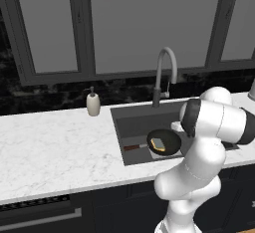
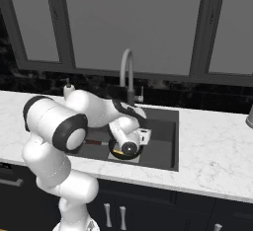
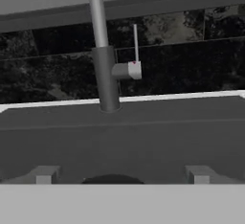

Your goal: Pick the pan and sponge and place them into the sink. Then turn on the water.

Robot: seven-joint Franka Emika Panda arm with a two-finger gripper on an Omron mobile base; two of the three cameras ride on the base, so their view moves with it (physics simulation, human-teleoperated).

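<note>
The black pan [image 1: 168, 140] lies on the floor of the dark sink [image 1: 130, 125], its reddish-brown handle [image 1: 132, 147] pointing left. The sponge [image 1: 158, 144], grey-blue over yellow, rests inside the pan. My gripper [image 3: 122, 175] hangs low over the sink [image 3: 153, 141], open and empty, above the pan's rim [image 3: 112, 179]. It faces the faucet's dark base [image 3: 107, 79] and its thin lever [image 3: 135, 46]. The arched faucet [image 1: 167, 70] stands behind the basin, and no water is in view at it. In the right base view my arm hides most of the pan [image 2: 114, 152].
A beige soap dispenser [image 1: 93, 103] stands on the white marble counter [image 1: 55, 142] left of the sink. Dark tiled backsplash and windows rise behind the faucet [image 2: 127, 74]. A grey object [image 2: 250, 116] sits at the counter's far right edge.
</note>
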